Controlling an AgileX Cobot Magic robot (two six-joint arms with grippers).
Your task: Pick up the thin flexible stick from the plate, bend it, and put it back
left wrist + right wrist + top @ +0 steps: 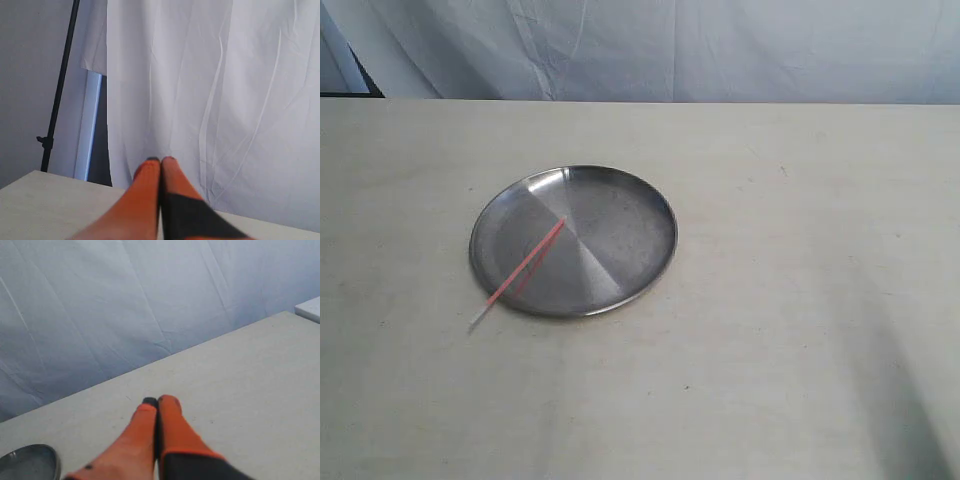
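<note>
In the wrist views the left gripper (161,161) and right gripper (156,401) each have their pads pressed together, holding nothing. Left of centre in the exterior view, the stick (525,268) lies on the plate (620,220), its whitish end overhanging the lower-left rim. A strand this thin may slip between closing pads, or a nudge could flick it onto the table (800,340).

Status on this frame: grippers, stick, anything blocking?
Left gripper shut, empty. Right gripper shut, empty. Stick on plate, whitish end overhanging the rim. Nothing in the way.
</note>
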